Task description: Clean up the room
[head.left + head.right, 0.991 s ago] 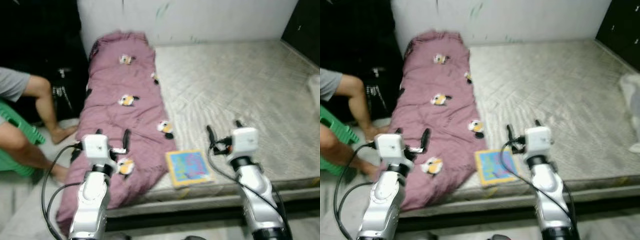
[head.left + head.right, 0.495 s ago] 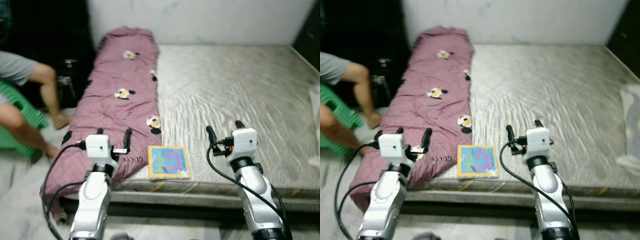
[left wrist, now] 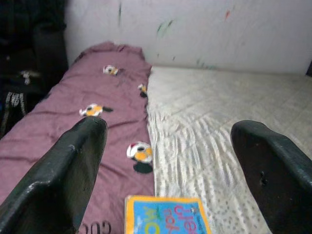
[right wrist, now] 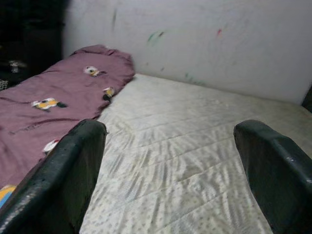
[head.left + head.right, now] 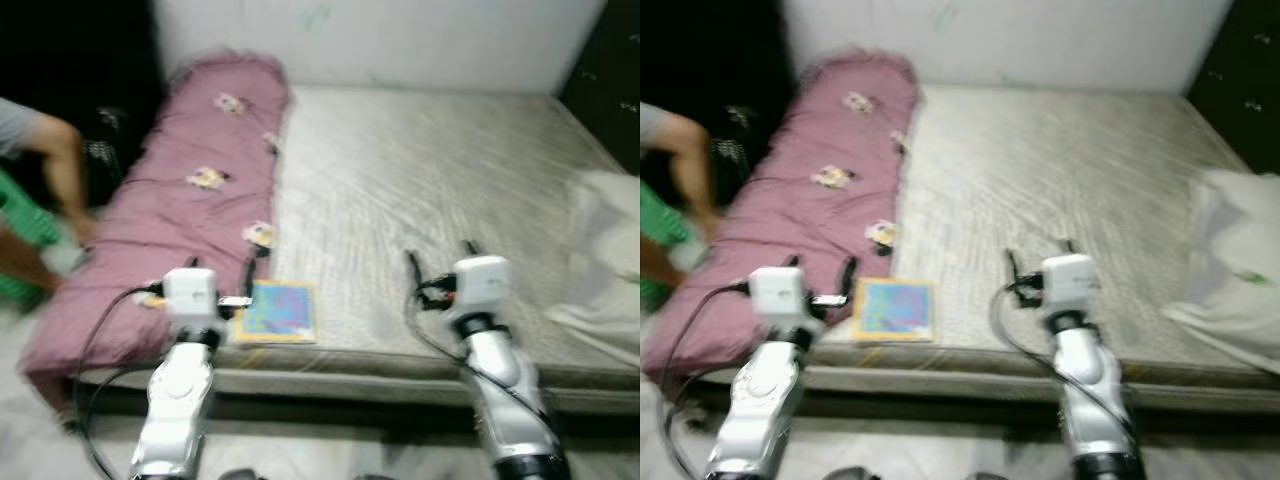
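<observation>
Green plastic, perhaps a stool (image 5: 12, 215), shows at the far left edge of the left eye view, with a person's bare leg (image 5: 62, 180) beside it against a dark background. Next to that, a mauve quilt (image 5: 170, 215) printed with small cartoon figures lies along the left side of a bare, pale quilted mattress (image 5: 420, 200), running from the upper left of the frame down to the lower left, where it hangs over the near edge. In the left wrist view, dark lettering is printed near the quilt's lower hem, cut off by the frame edge and too partial to read.

At the near edge of the mattress, touching the quilt's edge, lies a flat children's book (image 5: 275, 312) with a yellow border and a blue cover. In the left wrist view its cover (image 3: 168, 216) carries large coloured letters seen sideways; they cannot be read with certainty.

Low in the frame, the left gripper (image 5: 222, 278) hangs just before the mattress edge, near the book, its two black fingers (image 3: 73, 161) spread wide apart and holding nothing. The right gripper (image 5: 440, 262) hangs further right over the near part of the mattress, its fingers (image 4: 73, 165) likewise parted and empty.

At the far right of the frame, a white pillow or bundle of cloth (image 5: 600, 265) rests on the mattress. A white wall (image 5: 400, 40) with faint coloured marks rises behind the bed.
</observation>
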{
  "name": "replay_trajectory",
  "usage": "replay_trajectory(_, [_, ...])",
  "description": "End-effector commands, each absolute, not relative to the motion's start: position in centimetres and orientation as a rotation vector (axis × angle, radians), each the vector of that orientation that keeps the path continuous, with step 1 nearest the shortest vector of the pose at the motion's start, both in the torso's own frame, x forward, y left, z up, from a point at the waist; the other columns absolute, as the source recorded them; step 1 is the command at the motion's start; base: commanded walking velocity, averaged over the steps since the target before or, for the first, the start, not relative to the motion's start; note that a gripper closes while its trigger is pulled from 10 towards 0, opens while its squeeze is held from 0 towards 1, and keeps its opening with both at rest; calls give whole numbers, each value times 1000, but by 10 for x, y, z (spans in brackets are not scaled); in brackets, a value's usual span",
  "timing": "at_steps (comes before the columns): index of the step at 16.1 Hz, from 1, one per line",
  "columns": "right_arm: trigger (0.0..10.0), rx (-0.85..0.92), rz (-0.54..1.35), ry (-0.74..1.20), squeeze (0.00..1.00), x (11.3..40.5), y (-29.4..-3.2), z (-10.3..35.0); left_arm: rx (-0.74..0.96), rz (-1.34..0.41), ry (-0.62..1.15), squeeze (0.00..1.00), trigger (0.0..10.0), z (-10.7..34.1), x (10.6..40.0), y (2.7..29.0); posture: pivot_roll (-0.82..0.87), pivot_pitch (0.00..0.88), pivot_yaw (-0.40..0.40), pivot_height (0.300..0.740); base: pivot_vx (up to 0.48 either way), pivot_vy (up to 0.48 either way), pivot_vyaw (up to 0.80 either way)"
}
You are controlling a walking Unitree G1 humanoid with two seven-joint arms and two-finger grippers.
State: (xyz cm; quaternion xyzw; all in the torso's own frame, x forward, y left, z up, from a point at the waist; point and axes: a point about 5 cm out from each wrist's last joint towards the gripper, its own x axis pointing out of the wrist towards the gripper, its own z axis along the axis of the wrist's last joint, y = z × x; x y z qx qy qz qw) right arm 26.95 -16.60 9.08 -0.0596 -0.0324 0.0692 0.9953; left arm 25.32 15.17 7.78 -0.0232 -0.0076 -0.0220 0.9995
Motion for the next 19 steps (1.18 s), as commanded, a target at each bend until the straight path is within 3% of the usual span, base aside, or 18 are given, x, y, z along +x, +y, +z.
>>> replay_trajectory(1, [10000,-131,118,-67,0,270,-172,92,-47,-44,-18,0,10000,79,254,151,-44,0,-1,740,0,-251,0])
replay_trajectory(13, [10000,-138,114,-67,0,271,-172,92,-44,-47,-16,0,10000,78,255,151,-45,0,1,740,0,-250,0])
replay_trajectory(19, [10000,-141,114,-66,0,271,-172,91,-61,-64,-21,0,10000,79,254,149,-46,0,0,740,0,0,0])
